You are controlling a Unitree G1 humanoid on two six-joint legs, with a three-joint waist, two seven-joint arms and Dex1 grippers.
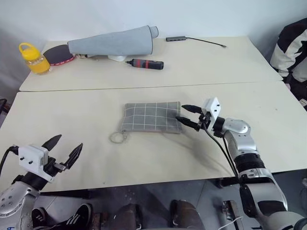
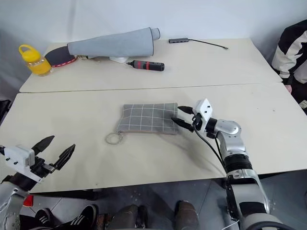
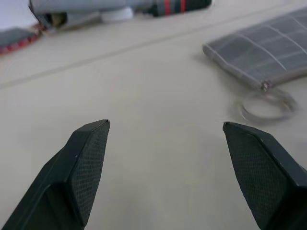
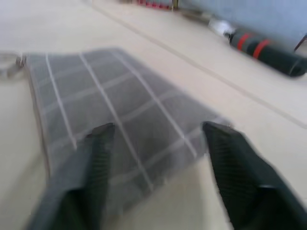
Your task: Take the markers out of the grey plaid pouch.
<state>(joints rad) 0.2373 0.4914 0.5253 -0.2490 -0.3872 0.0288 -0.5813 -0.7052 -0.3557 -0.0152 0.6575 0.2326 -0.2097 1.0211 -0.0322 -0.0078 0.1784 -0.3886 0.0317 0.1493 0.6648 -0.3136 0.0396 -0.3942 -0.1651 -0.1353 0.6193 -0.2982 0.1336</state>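
The grey plaid pouch (image 1: 151, 117) lies mid-bench, long axis nine-to-three, ring pull (image 1: 117, 138) at its seven o'clock corner. The right end effector (image 1: 188, 116), half open and empty, sits at its three o'clock end, nearer. The left end effector (image 1: 63, 149), wide open and empty, is well apart toward seven o'clock.

One pouch (image 1: 152, 117), two tables (image 1: 144, 163).

No lettering, label, brand mark or number can be read on anything here; whatever surfaces might carry print show only plain colour or pattern.
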